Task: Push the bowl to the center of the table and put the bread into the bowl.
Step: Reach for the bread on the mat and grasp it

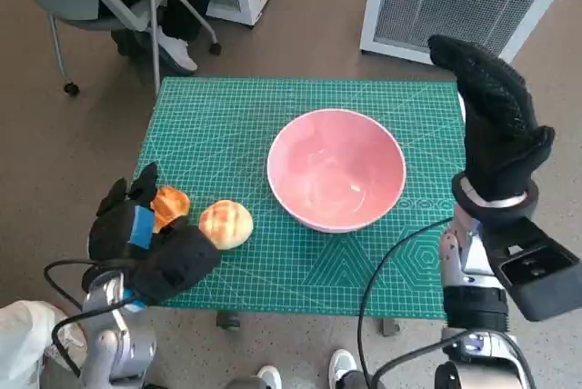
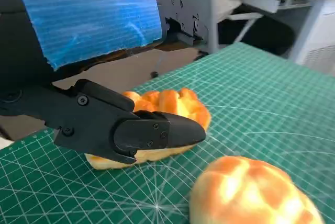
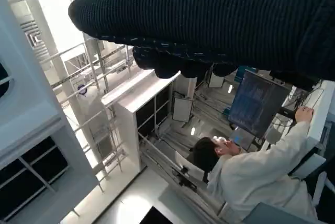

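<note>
Bread: two pieces are lying at the near left of the desk; a round bun (image 1: 225, 224) is sitting just beside my fingers, and a ridged, darker roll (image 1: 169, 204) is sitting under my left robot hand (image 1: 145, 242)
Feel: I am judging both light, soft and easy to crush, the crust a little crumbly, so I am planning a gentle pinch across the sides, not the top
Left robot hand: my black fingers (image 2: 131, 130) are at the roll (image 2: 162, 111); I cannot tell whether they are gripping it
Bowl: the pink bowl (image 1: 336, 169) is sitting near the middle of the desk (image 1: 227, 116), empty; I am judging it stiff, smooth and slippery
Right robot hand: my gloved right robot hand (image 1: 496, 116) is hovering raised beyond the bowl's right side, fingers extended, holding nothing
</note>
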`<state>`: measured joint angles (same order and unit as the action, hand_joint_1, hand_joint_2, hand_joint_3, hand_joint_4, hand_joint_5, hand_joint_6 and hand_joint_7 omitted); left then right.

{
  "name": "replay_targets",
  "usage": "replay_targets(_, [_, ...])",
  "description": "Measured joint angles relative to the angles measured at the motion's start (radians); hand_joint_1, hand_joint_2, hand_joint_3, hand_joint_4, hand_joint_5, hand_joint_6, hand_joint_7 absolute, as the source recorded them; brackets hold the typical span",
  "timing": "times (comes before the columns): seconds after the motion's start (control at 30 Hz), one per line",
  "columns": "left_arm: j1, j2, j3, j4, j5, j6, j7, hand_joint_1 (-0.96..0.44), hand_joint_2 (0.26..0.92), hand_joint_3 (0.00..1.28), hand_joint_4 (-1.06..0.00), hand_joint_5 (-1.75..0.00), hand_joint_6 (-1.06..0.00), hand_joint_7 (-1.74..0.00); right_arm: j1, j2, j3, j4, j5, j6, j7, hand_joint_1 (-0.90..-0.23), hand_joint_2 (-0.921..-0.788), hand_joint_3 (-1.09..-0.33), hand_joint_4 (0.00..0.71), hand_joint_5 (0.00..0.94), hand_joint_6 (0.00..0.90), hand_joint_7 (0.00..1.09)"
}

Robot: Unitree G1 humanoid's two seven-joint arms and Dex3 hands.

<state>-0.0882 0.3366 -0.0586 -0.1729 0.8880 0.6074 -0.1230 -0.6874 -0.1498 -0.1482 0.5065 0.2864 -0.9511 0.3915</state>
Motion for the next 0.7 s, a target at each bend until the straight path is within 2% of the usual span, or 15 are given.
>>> replay_targets(0.2, [-0.01,0.0,-0.008,0.057,-0.016,0.002,0.014,-0.56,0.921,0.17,-0.5,-0.1,-0.36,-0.05,0.0,0.003,0.002,0.0,0.026,0.0,0.017,-0.59,-0.921,-0.801,-0.001,0.477,-0.001,0.8])
replay_targets(0.37, [-0.01,0.003,-0.009,0.097,-0.039,0.002,0.016,-0.47,0.921,0.12,-0.6,-0.16,-0.41,-0.08,0.0,0.005,0.003,0.004,0.034,0.0,0.036,-0.578,-0.921,-0.801,-0.001,0.472,-0.001,0.8])
replay_targets(0.47, [-0.014,0.006,-0.008,0.121,-0.047,0.0,0.031,-0.39,0.921,0.08,-0.55,-0.45,-0.43,-0.16,0.0,0.006,0.003,0.007,0.045,0.001,0.05,-0.565,-0.921,-0.799,-0.001,0.456,-0.001,0.8])
replay_targets(0.53, [-0.019,0.008,-0.006,0.133,-0.06,-0.003,0.044,-0.31,0.921,0.05,-0.5,-0.77,-0.45,-0.28,0.0,0.006,0.003,0.01,0.055,0.001,0.059,-0.558,-0.921,-0.798,-0.001,0.45,-0.001,0.79])
replay_targets(0.57, [-0.021,0.009,-0.005,0.138,-0.067,-0.007,0.051,-0.29,0.92,0.05,-0.49,-0.85,-0.44,-0.32,0.0,0.006,0.003,0.01,0.06,0.001,0.063,-0.557,-0.921,-0.798,-0.001,0.449,-0.001,0.79])
replay_targets(0.63, [-0.028,0.01,0.0,0.151,-0.079,-0.02,0.069,0.03,0.921,0.1,-0.53,-1.12,-0.45,-0.48,0.0,0.006,0.002,0.011,0.067,0.001,0.071,-0.554,-0.921,-0.798,-0.001,0.446,-0.001,0.79])
replay_targets(0.67, [-0.031,0.012,0.004,0.157,-0.088,-0.028,0.079,0.15,0.917,0.12,-0.55,-1.2,-0.46,-0.56,0.0,0.006,0.002,0.012,0.069,0.002,0.076,-0.552,-0.921,-0.798,-0.001,0.445,-0.001,0.79])
replay_targets(0.7, [-0.033,0.013,0.009,0.161,-0.1,-0.039,0.088,0.19,0.916,0.13,-0.56,-1.23,-0.47,-0.59,0.0,0.006,0.002,0.012,0.071,0.003,0.08,-0.552,-0.921,-0.798,-0.001,0.444,-0.001,0.79])
